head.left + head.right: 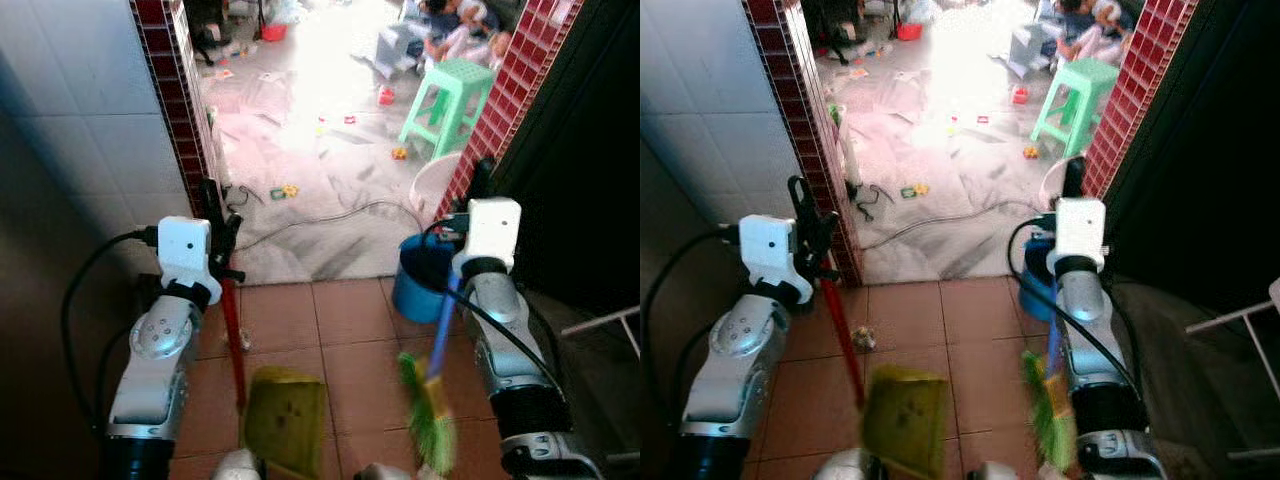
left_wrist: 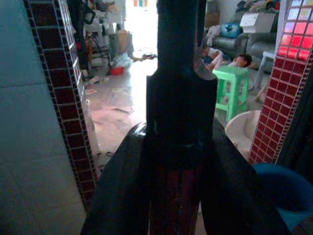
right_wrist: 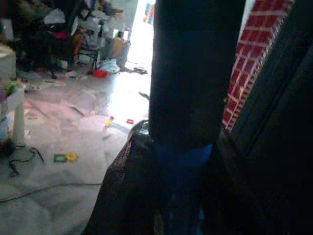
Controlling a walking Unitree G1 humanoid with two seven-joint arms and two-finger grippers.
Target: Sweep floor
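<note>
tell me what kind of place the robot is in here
Likely a lived-in home, at a doorway onto a living room: a green plastic stool, small toys scattered on the pale floor, and a grey sofa beyond.

A tiled threshold opening onto a bright, littered room

The terracotta tile floor (image 1: 350,320) meets a pale grey floor (image 1: 310,190) between two red mosaic-tiled pillars, the left pillar (image 1: 185,120) edging a white tiled wall (image 1: 80,120). Beyond the pillars, strong light washes over the far floor, where small toys and a cable (image 1: 330,215) lie scattered. A green plastic stool (image 1: 450,105) stands near the right pillar (image 1: 510,100), with a blue bucket (image 1: 415,285) at that pillar's foot.
</note>
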